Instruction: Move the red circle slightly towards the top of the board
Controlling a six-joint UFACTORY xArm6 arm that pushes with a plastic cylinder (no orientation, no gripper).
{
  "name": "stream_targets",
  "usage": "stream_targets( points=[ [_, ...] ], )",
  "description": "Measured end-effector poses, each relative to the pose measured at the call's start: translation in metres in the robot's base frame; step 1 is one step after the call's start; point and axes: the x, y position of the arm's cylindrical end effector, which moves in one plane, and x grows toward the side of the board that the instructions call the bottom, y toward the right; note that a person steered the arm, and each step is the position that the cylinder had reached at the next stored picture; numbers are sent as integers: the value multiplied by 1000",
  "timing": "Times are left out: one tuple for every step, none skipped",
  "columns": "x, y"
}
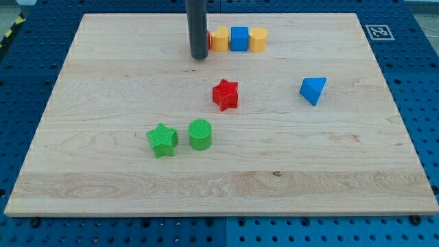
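My tip [198, 57] rests on the board near the view's top, left of centre. The red circle [208, 40] shows only as a thin red sliver just right of the rod; the rest is hidden behind it. It sits at the left end of a row with an orange-yellow block [219, 39], a blue square [239, 38] and a yellow block [258, 39], all touching or nearly so. My tip is right next to the red circle, on its lower left side.
A red star [225, 95] lies at mid-board. A blue triangle [313, 90] is to its right. A green star [162, 140] and a green circle [200, 134] sit side by side lower left. The wooden board [103, 192] lies on a blue pegboard table.
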Motion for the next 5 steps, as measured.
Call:
stream_targets(
  points=[
    [-16, 0],
    [-20, 0],
    [-20, 0],
    [-8, -5],
    [1, -23]
  ],
)
